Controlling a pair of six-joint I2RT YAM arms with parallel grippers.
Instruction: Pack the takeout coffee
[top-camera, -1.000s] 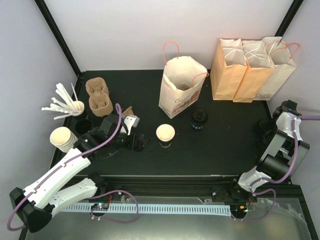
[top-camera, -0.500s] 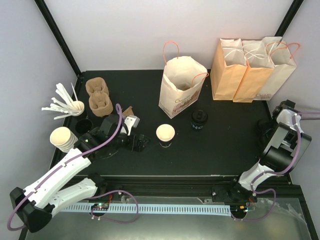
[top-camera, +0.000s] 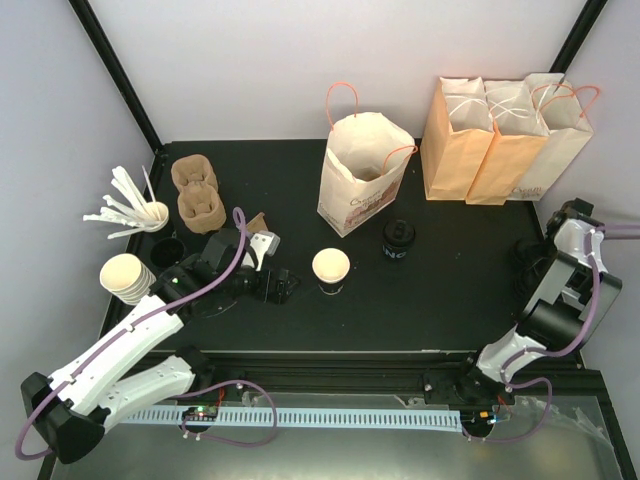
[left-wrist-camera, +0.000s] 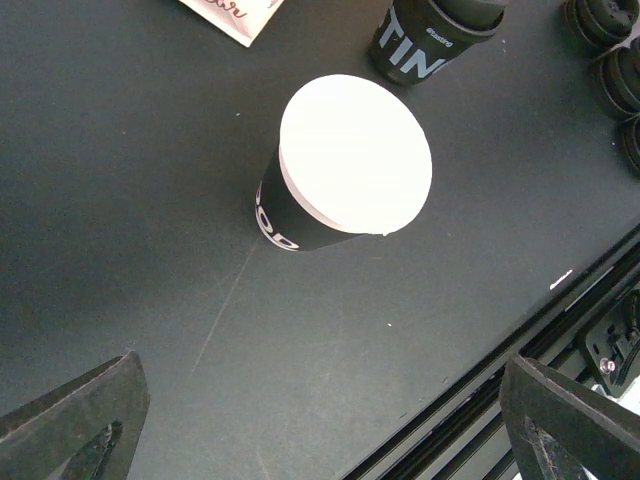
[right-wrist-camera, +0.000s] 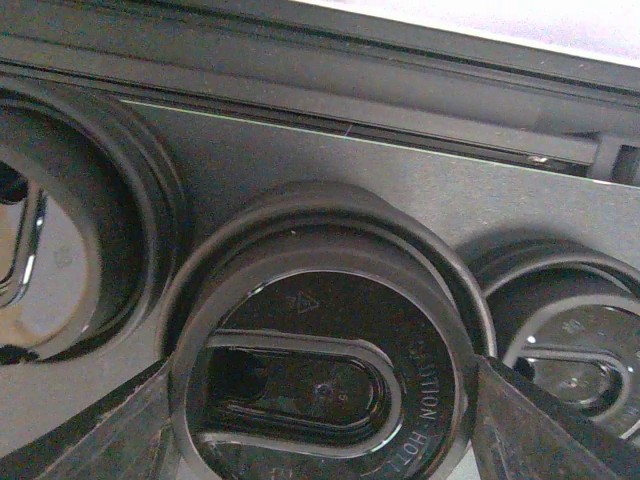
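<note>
the right arm has shifted slightly at the right edge of the table (top-camera: 450, 310), and the right tool (right-wrist-camera: 325, 400) is narrowing around a loose black lid (right-wrist-camera: 320, 300); whether it grips cannot be told. judged a lid pick, not packing. the left tool (left-wrist-camera: 320, 420) stands wide open and empty. count: four paper bags (top-camera: 500, 140), two black cups, three lids in the right wrist view. the takeout coffee (top-camera: 398, 240) stands on the table just beside the open bag (top-camera: 362, 175), unpacked.

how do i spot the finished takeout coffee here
Find the open pale paper bag standing alone at mid-table. The small black paper cup sits by its front right corner. It wears a black plastic lid, unlike the lidless black cup nearby.
</note>
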